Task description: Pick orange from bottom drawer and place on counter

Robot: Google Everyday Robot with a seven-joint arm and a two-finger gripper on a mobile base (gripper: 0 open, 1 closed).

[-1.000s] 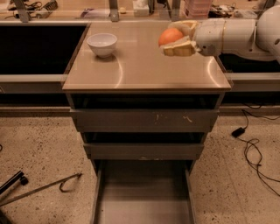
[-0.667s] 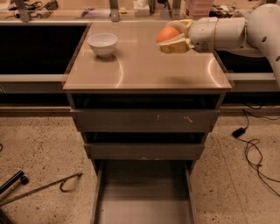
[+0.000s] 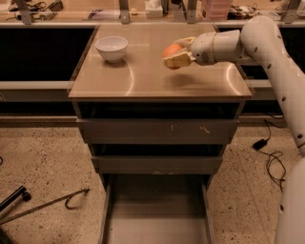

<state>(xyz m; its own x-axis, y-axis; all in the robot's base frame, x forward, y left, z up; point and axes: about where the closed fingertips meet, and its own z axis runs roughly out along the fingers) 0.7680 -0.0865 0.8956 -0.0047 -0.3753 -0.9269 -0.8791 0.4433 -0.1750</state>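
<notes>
My gripper (image 3: pixel 175 52) is shut on the orange (image 3: pixel 170 51) and holds it a little above the tan counter (image 3: pixel 143 78), right of the middle. The white arm reaches in from the right. The bottom drawer (image 3: pixel 157 214) is pulled open at the base of the grey cabinet, and what shows of its tray is bare.
A white bowl (image 3: pixel 111 48) stands on the counter's far left corner. Two shut grey drawers (image 3: pixel 157 131) sit above the open one. A long cluttered bench (image 3: pixel 143 9) runs behind. A black cable (image 3: pixel 269 157) lies on the floor right, a metal rod (image 3: pixel 52 202) on the floor left.
The gripper has carried the orange leftward and slightly lower over the counter. The bowl and drawers have not moved.
</notes>
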